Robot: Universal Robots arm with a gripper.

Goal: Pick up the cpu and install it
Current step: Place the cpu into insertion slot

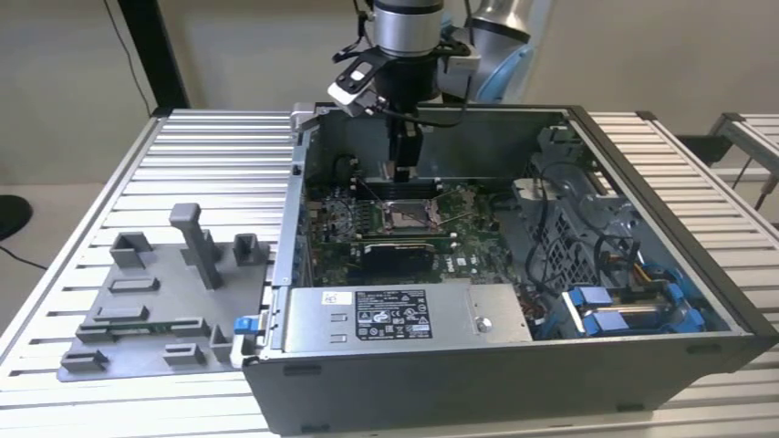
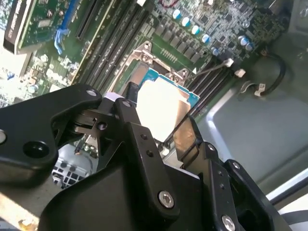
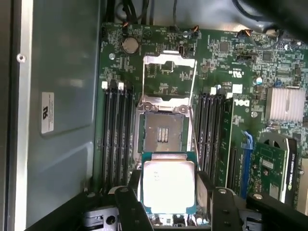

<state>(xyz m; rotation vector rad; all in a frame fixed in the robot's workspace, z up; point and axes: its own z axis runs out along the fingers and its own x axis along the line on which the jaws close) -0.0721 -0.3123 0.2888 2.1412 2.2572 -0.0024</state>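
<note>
My gripper is shut on the cpu, a flat square chip with a pale silver top on a green-blue board, pinched by its two side edges. In the exterior view the gripper hangs inside the open computer case, just above the green motherboard and slightly behind the socket. In the first wrist view the socket lies open and empty, with its metal load plate swung back. In the second wrist view the cpu hovers over the socket frame, apart from it.
Memory slots flank the socket on both sides. A finned heat sink and an expansion card stand on the board. The power supply, blue drive brackets and cables fill the case. A grey fixture tray lies at the exterior view's left.
</note>
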